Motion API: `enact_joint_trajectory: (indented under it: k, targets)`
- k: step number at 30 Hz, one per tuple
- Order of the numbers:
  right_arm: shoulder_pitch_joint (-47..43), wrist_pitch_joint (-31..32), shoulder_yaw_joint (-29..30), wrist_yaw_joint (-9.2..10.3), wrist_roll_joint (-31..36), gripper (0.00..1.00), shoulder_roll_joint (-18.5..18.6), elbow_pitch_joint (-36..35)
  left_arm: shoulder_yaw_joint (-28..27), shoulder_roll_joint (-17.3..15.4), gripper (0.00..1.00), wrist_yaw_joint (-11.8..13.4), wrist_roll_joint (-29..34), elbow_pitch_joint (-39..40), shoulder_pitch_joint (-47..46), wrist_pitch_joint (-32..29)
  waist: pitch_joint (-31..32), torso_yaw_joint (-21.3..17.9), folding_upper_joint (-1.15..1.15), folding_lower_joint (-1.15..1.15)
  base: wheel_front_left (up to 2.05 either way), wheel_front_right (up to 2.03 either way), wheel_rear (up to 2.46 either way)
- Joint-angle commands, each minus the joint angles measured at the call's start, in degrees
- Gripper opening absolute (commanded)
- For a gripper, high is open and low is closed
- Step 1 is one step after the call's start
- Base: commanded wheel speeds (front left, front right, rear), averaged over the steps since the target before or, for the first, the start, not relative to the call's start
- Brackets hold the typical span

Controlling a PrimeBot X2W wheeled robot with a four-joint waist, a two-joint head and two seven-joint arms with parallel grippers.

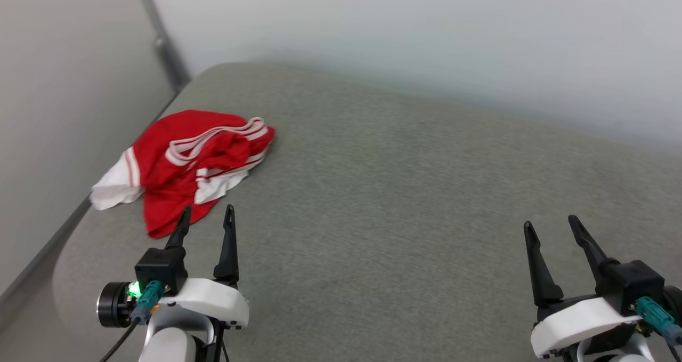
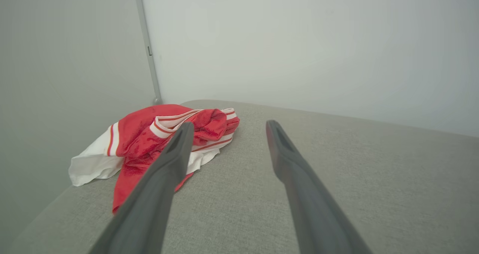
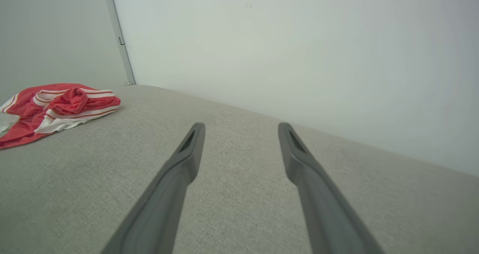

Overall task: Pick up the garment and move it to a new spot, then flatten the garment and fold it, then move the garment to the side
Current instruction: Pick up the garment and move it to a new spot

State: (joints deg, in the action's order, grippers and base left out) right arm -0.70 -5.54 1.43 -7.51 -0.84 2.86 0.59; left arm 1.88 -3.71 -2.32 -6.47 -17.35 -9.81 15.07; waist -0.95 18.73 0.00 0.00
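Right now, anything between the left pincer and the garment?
Nothing visible. The left pincer is open and aimed at the crumpled garment, which lies near the left edge of the grey surface. In the head view one finger's tip overlaps its near hem.

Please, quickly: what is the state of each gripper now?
Left gripper: open, empty; the shirt lies crumpled ahead of it.
Right gripper: open, empty.

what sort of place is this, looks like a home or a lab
Likely a bare lab or test corner, not a lived-in home: plain pale walls meeting at a metal strip, a grey fabric surface, and one crumpled garment lying near its left edge.
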Motion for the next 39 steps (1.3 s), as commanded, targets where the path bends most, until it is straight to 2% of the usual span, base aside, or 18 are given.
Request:
enact_joint_trajectory:
  k: [1, 11, 26, 31, 32, 35, 39]
  targets:
    - [0.8, -0.2, -0.6, 0.03, -0.5, 1.00, 0.0, 0.1, -0.6, -0.2, 1.00, 0.3, -0.3, 0.1, 0.0, 0.2, -0.1, 4.5, 0.00, 0.00, 0.00, 0.00, 0.00]
    - [2.1, 0.1, -1.8, 0.04, -0.4, 1.00, 0.0, 0.0, -1.6, 0.2, 1.00, 0.3, -1.2, -0.3, -0.1, 0.2, -0.6, 11.4, 0.00, 0.00, 0.00, 0.00, 0.00]
    - [3.8, 0.5, -2.8, 0.04, 0.5, 1.00, 0.1, 0.5, -3.4, -0.2, 1.00, 0.0, -0.7, -0.2, -2.2, 0.2, -1.8, 11.6, 0.00, 0.00, 0.00, 0.00, 0.00]
    - [5.4, 2.0, -3.8, 0.04, 1.8, 1.00, 0.1, -1.1, -5.0, -0.8, 1.00, -1.2, -3.4, -1.2, -8.6, 0.1, -5.0, 9.1, 0.00, 0.00, 0.00, 0.00, 0.00]
    - [7.1, 3.0, -4.4, 0.04, 3.0, 1.00, 0.1, -2.2, -5.4, -2.8, 1.00, -2.2, -4.7, -2.9, -15.0, -1.9, -7.8, 7.2, 0.00, 0.00, 0.00, 0.00, 0.00]
    - [9.2, 3.8, -5.3, 0.04, 4.0, 1.00, 0.1, -3.3, -5.9, -5.5, 1.00, -3.3, -6.8, -5.4, -21.7, -7.0, -11.5, 4.8, 0.00, 0.00, 0.00, 0.00, 0.00]
    - [11.9, 4.1, -6.2, 0.04, 5.2, 1.00, 0.1, -4.3, -6.1, -10.4, 1.00, -4.4, -10.0, -10.5, -29.4, -17.5, -16.2, 1.3, 0.00, 0.00, 0.00, 0.00, 0.00]
